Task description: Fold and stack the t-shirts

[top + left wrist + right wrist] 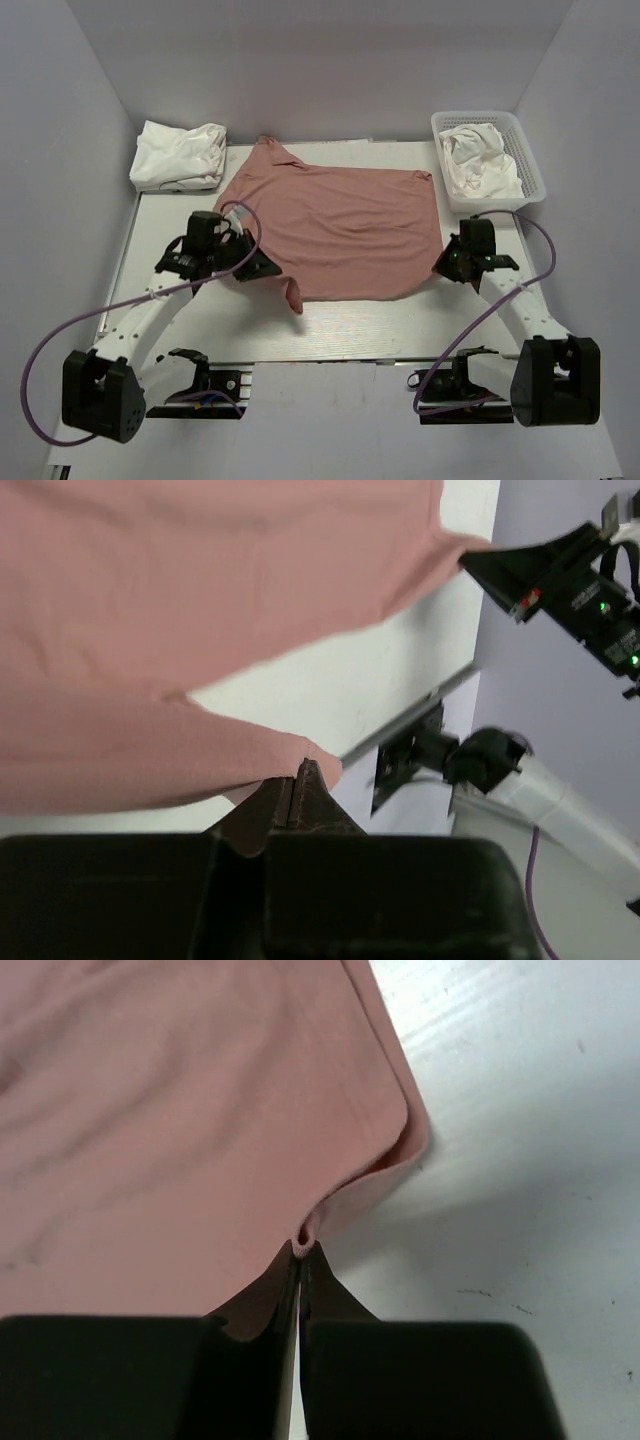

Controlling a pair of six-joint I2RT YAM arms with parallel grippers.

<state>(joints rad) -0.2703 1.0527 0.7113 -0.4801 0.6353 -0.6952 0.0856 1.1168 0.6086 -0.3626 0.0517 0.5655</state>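
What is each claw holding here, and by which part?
Both grip the pink t-shirt: the left claw pinches a fold at its near-left edge, the right claw a fold by its near-right corner.

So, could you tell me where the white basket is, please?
In the top view, the white basket sits at the far right corner of the table, holding crumpled white cloth, beyond the right gripper.

Lilac walls [60, 150] w/ whitish tbl [350, 322]

The right gripper [300, 1253] has its jaws pressed together on a small pinch of the dusty-pink t-shirt [170, 1110] near its rounded hem corner. Wrinkled cloth fills the upper left, and white, faintly speckled tabletop [520, 1180] lies to the right.
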